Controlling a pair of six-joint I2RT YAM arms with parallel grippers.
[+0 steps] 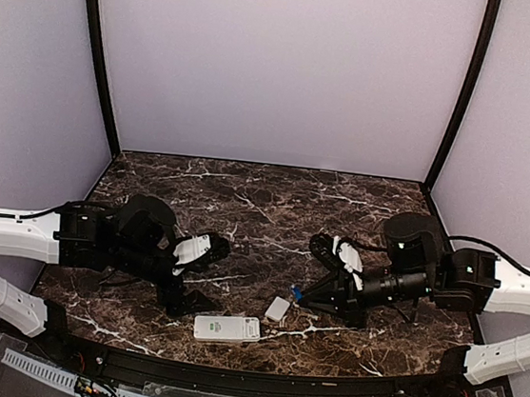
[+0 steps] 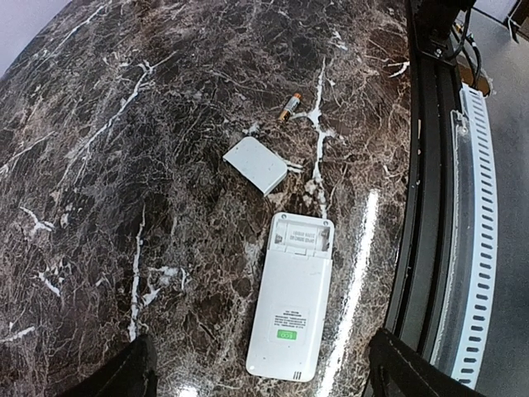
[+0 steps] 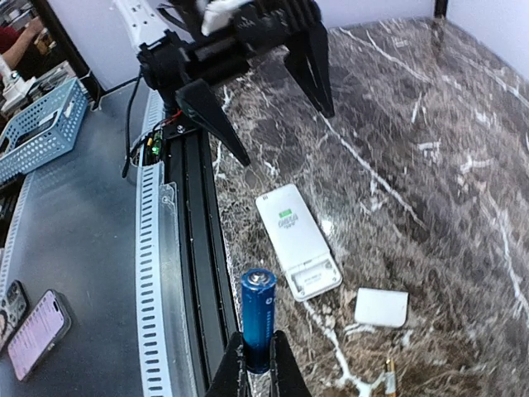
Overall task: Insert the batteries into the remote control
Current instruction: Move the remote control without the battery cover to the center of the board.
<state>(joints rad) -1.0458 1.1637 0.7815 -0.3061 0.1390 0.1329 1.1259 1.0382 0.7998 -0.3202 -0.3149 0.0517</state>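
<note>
Clamped upright at the very front of the right wrist view, a blue battery (image 3: pixel 258 318) stands in the right pincer (image 3: pixel 256 368), whose jaws are nearly closed on its lower end. Just beyond it lies the remote control (image 3: pixel 296 240), back up, with its open bay at the end nearest the battery. The cover plate (image 3: pixel 381 308) lies just beside that end, and a loose cell (image 3: pixel 388 376) lies a little past the plate. Over the remote's far end hangs the left pincer (image 3: pixel 287 138), fingers spread wide, holding nothing.

From the left wrist, the remote lies below and between those spread fingers. Its bay looks empty. The plate lies near the bay end, and the cell lies beyond it on the bench (image 2: pixel 99 165).

From above, the remote sits between the two pincers, with the right one near its bay end but apart from it.

By my reading, the first cell is picked up but not yet seated. Next it needs tilting flat, lining up along the bay and pressing home, perhaps while the left pincer steadies the remote.
</note>
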